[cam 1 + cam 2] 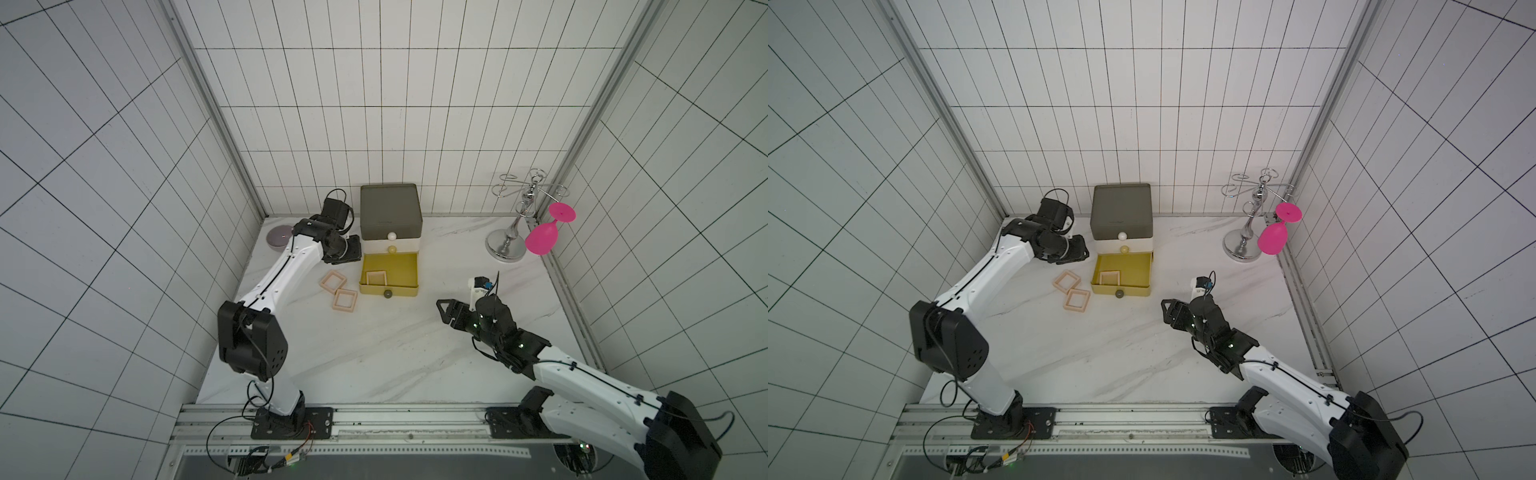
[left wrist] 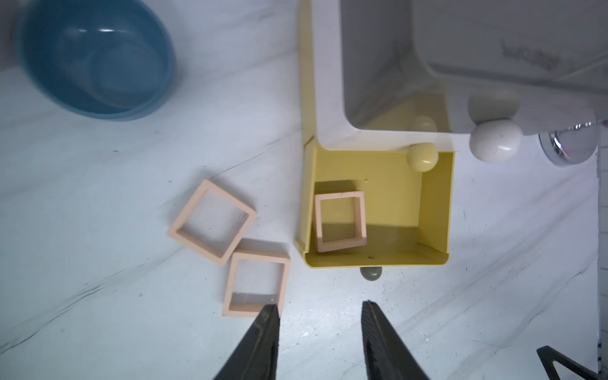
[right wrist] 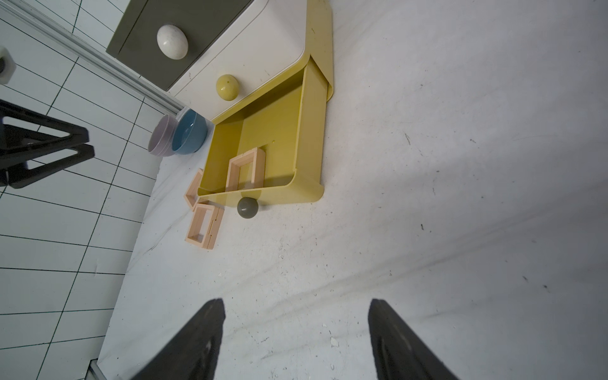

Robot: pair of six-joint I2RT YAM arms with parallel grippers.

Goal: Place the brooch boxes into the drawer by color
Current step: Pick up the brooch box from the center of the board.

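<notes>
- While the yellow drawer [image 1: 388, 289] is standing pulled out at the bottom of the chest [image 1: 390, 208], I am sorting the peach boxes, which I judge belong in it.
- One box [image 2: 340, 196] is already sitting inside the drawer. It appears to be leaning against the wall on my left, near the front corner.
- Two more boxes are lying flat on the table [image 1: 374, 353], just beside the drawer's left wall, and they are touching each other at a corner.
- Both are square, so neither is presenting a long axis. The near box [image 2: 260, 258] is lying roughly in line with the drawer wall, and the far box [image 2: 228, 199] is lying turned diagonally.
- My left gripper [image 2: 319, 306] is hovering raised beside the chest's left side. Both table boxes are lying below it, toward my base.
- My left arm is sitting much nearer to them. My right gripper [image 3: 296, 302] is waiting well apart, on the other side of the drawer.
- The left jaws are standing partly apart and gripping nothing, with bare table showing between them. In the left wrist view one fingertip [image 2: 269, 316] is overlapping the near box's edge. I judge that as line of sight, not contact.
- The right jaws are standing wide apart and empty over bare table.
- I am judging the coming move to be a descent onto the near box, with the jaws spanning two opposite edges.
</notes>
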